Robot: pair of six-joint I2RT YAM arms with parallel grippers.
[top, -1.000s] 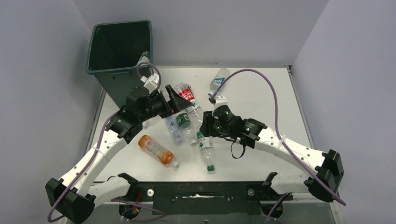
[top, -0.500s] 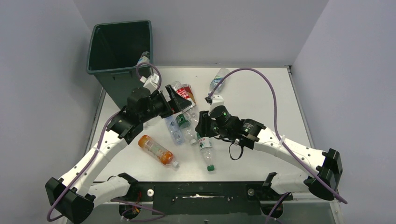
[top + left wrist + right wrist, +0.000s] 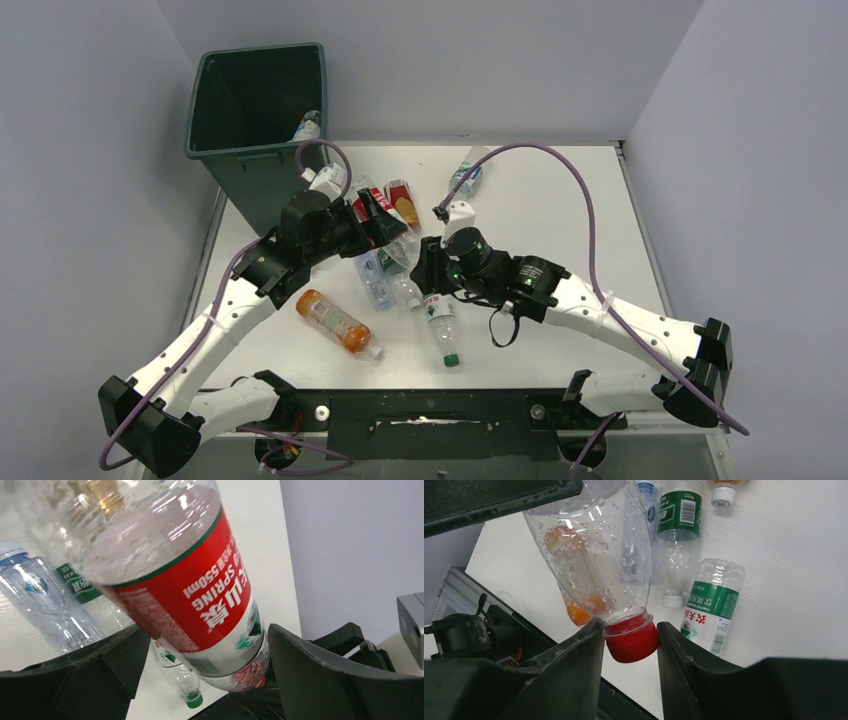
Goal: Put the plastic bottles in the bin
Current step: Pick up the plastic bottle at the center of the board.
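A clear plastic bottle with a red label [image 3: 200,590] hangs above the table between both grippers. My right gripper [image 3: 630,645] is shut on its red cap [image 3: 631,640]; it shows in the top view as well [image 3: 428,268]. My left gripper [image 3: 207,630] stands open around the labelled body, a finger on each side [image 3: 385,220]. The dark green bin [image 3: 255,153] stands at the far left, with one bottle [image 3: 308,127] inside. More plastic bottles lie under the grippers: an orange one [image 3: 338,322], a green-labelled one [image 3: 440,320] and a clear one [image 3: 375,282].
A blue-labelled bottle [image 3: 465,175] lies alone at the far middle of the table. An amber bottle with a red label [image 3: 402,205] lies just beyond the left gripper. Purple cables [image 3: 560,165] arch over both arms. Grey walls close in the table.
My right gripper has moved left with the bottle's cap in it. The left gripper has moved slightly down, and the bottle's body now sits deeper between its fingers.
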